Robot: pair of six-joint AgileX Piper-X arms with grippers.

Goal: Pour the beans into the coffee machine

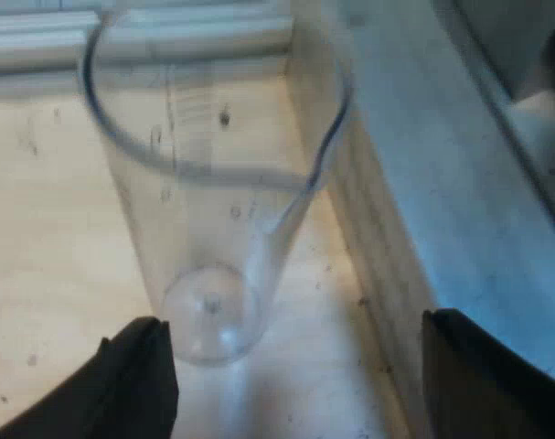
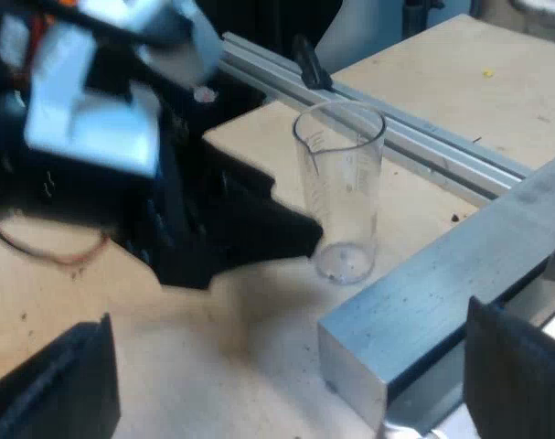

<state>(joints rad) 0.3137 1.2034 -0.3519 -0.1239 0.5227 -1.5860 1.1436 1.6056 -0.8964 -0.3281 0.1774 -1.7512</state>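
**At the coffee bench:** The left gripper is hovering low over the wooden table, its two black fingers spread wide and gripping nothing. The clear measuring glass is standing upright just ahead of the gap between them. The glass is resting on the tabletop close beside a brushed aluminium beam, apart from both fingers. No beans are showing through its walls or on its base, so it is looking empty. The right gripper is hanging farther off, its fingers likewise wide apart and empty. It is facing the glass past the beam's end, while an aluminium rail is running along behind the glass. How far the job is along is proving hard to judge. With the glass bare and neither gripper gripping it, either the beans are already in the machine, or a filled glass is yet to be lifted and tipped into the hopper.
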